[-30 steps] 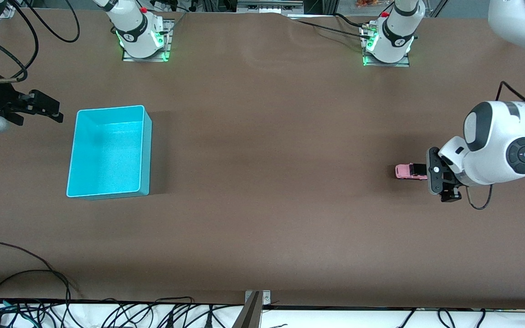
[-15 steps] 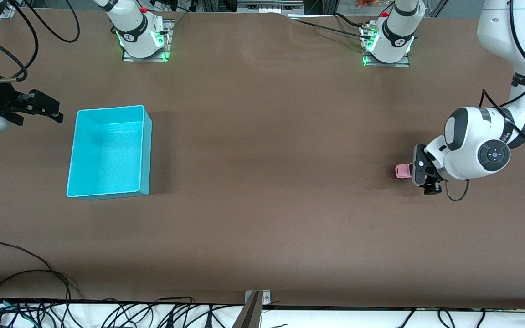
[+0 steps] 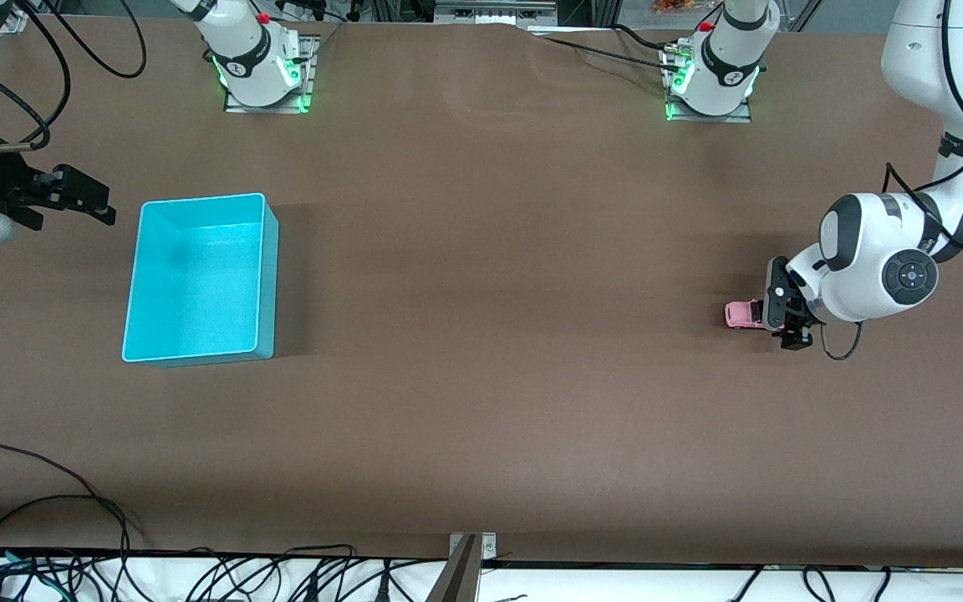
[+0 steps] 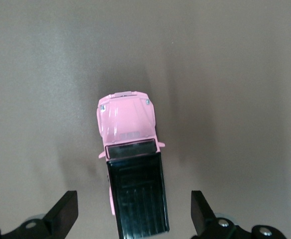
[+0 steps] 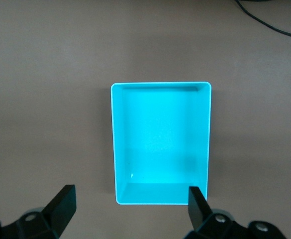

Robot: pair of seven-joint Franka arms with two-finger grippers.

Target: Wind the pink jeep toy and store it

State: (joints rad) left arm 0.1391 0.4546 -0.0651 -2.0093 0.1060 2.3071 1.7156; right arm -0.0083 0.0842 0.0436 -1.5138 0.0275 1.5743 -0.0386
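Wide apart, left gripper (image 4: pixel 133 219) straddles the tiny pink jeep toy (image 4: pixel 132 164) with its black roof, on brown table (image 3: pixel 481 334) near the left arm's end — an off-centre closing could skid it away. Right gripper (image 5: pixel 128 211) waits, jaws spread, above the empty cyan plastic bin (image 5: pixel 160 142).

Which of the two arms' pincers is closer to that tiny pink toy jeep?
Left. The left pincer hangs open over the tiny pink toy jeep; the right pincer waits open beside the cyan plastic bin.
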